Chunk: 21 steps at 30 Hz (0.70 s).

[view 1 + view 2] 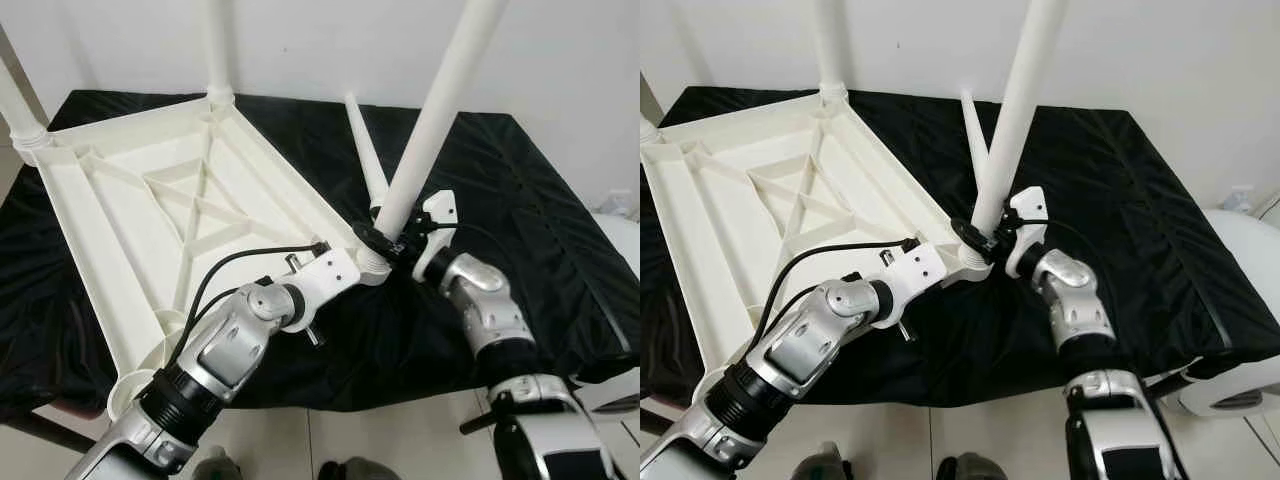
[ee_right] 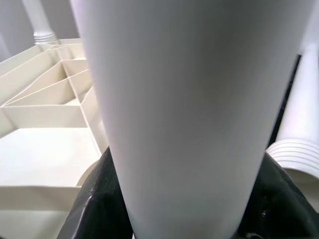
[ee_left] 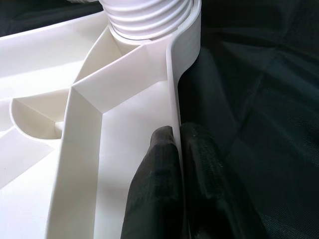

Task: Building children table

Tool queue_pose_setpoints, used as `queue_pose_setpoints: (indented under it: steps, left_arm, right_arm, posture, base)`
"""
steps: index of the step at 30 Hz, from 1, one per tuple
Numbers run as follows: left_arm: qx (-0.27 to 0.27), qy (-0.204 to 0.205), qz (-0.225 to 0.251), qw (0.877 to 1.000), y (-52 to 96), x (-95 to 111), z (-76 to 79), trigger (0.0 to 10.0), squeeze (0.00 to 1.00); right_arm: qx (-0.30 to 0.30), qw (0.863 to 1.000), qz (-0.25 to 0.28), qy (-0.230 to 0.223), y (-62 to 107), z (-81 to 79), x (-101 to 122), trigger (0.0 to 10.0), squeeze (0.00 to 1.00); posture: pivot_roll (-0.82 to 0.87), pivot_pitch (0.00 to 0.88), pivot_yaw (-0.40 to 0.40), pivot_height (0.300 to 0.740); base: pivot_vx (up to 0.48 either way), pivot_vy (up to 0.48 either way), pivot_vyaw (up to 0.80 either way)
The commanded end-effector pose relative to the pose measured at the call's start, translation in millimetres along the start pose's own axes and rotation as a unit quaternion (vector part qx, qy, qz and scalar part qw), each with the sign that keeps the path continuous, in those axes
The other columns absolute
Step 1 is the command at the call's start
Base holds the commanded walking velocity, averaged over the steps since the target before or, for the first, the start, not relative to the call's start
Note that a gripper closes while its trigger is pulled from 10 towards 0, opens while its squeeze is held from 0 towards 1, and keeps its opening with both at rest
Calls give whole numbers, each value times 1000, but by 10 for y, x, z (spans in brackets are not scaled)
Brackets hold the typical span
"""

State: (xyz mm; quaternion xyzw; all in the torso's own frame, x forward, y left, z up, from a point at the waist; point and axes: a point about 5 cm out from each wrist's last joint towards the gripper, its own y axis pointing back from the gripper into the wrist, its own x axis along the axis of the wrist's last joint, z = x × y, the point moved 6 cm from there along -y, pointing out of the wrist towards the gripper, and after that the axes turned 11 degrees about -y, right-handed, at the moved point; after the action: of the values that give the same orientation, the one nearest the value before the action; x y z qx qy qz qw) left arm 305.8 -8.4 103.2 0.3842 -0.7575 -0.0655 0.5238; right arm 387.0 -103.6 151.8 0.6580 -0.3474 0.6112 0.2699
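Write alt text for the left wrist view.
The left gripper is shut on the thin side rim of the upturned white tabletop, one black finger on each face. Past it, a leg's ribbed base sits in the corner socket; a black cloth lies alongside.

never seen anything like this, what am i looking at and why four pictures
A humanoid robot with two silver arms is assembling a white plastic children's table. The top two pictures come from its head cameras; the bottom two from cameras on each wrist. The upturned tabletop lies on a black cloth. The left tool pinches the tabletop's rim near a corner, fingers on either side. The right tool grips a table leg at that corner. A spare leg lies behind.
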Motion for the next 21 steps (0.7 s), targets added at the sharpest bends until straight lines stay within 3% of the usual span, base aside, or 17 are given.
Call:
queue_pose_setpoints:
  steps: [1,4,10,13,21]
  left_arm:
    - [-19,-24,44,999,-5,251,103,10000,0]
    - [-20,-23,44,999,-2,249,114,10000,0]
    - [-22,-23,43,999,1,240,132,10000,0]
    - [-23,-22,42,999,-3,236,147,10000,0]
    - [-22,-21,42,999,-11,237,150,10000,0]
  right_arm:
    - [-21,999,23,5,-47,-7,118,10000,0]
    - [-51,997,54,-12,-93,-149,166,10000,0]
    - [-77,994,70,-20,-123,-239,199,10000,0]
    - [-107,991,77,-27,-162,-376,204,10000,0]
    - [-240,969,55,-20,-148,-295,30,10000,0]
  posture:
    - [40,0,-89,740]
    - [43,0,-90,740]
    - [43,0,-91,740]
    - [49,0,-99,740]
    - [49,0,-101,740]
  base:
    - [0,0,0]
    - [0,0,0]
    - [0,0,0]
    - [0,0,0]
    - [0,0,0]
